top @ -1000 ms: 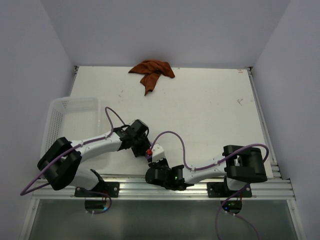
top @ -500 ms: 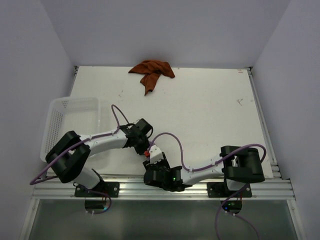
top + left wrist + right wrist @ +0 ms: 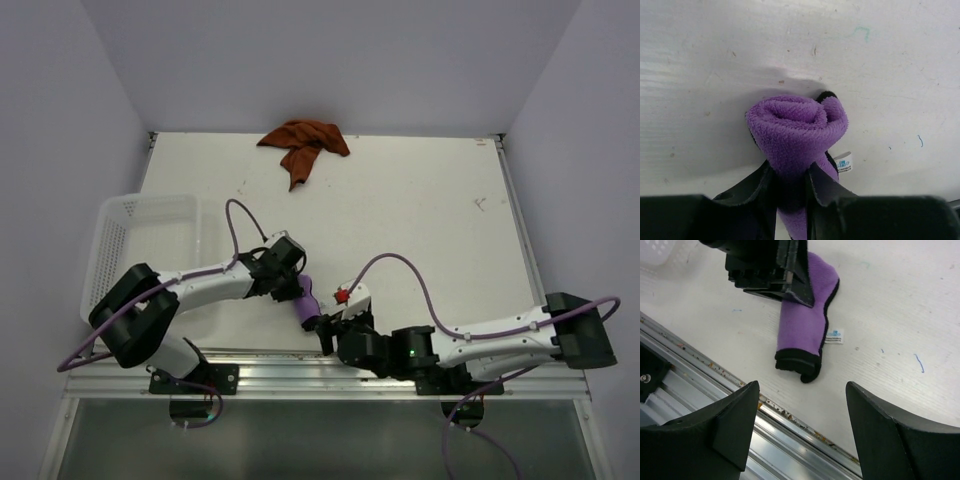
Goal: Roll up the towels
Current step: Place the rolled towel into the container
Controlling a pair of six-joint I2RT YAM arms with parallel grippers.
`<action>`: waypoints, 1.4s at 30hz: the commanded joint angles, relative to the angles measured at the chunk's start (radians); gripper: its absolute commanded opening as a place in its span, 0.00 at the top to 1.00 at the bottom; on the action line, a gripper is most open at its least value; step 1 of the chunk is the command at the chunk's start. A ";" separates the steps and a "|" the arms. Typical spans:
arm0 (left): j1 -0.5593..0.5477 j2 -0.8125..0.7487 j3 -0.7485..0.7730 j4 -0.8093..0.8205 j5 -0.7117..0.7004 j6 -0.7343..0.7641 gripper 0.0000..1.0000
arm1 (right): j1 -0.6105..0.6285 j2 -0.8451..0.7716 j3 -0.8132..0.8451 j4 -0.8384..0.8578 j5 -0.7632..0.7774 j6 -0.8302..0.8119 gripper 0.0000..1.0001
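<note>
Purple fleece, wound into a short roll with black edging, makes up the purple towel [image 3: 309, 302]. It lies on the white table [image 3: 430, 220] close to the front edge, just behind the aluminium rail [image 3: 400, 372].

The left gripper [image 3: 792, 187] pinches one end of the roll, its two dark fingers [image 3: 762, 182] pressed against either side of the fleece. In the left wrist view the spiral end faces the camera, while the rest of the roll runs down between the fingers and is cut off at the bottom of the frame. From above, that end of the roll sticks out past the gripper's fingers, and the free end shows too.

The right gripper [image 3: 802, 390] hovers low near the free end with its fingers spread wide and nothing between them. It does not touch the cloth. In the top view its fingertips are dark against the dark wrist and hard to pick out.

A small white label [image 3: 834, 336] sticks out of the roll's side; its print is too small to read.

The orange towel [image 3: 305, 142] lies crumpled and unrolled at the far edge of the table, well apart from both arms, and its folds hide its outline. The white basket [image 3: 112, 235] sits at the left edge, its near corner covered by the left arm.
</note>
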 commanded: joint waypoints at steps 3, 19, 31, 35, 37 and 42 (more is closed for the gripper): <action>0.024 -0.054 -0.020 -0.016 -0.155 0.164 1.00 | 0.003 -0.156 -0.040 -0.148 0.072 0.041 0.26; 0.351 -0.156 0.321 -0.219 -0.123 0.328 1.00 | -0.009 -0.291 -0.054 -0.256 0.134 0.037 0.23; 0.844 -0.199 0.492 -0.302 0.026 0.320 1.00 | -0.034 -0.317 -0.048 -0.274 0.125 0.000 0.23; 1.056 -0.239 0.418 -0.263 0.124 0.274 1.00 | -0.039 -0.320 -0.052 -0.286 0.120 0.006 0.22; 1.157 -0.244 0.360 -0.251 0.153 0.239 1.00 | -0.043 -0.322 -0.061 -0.283 0.114 0.008 0.22; 1.289 -0.251 0.236 -0.170 0.181 0.171 1.00 | -0.055 -0.325 -0.075 -0.277 0.100 0.012 0.22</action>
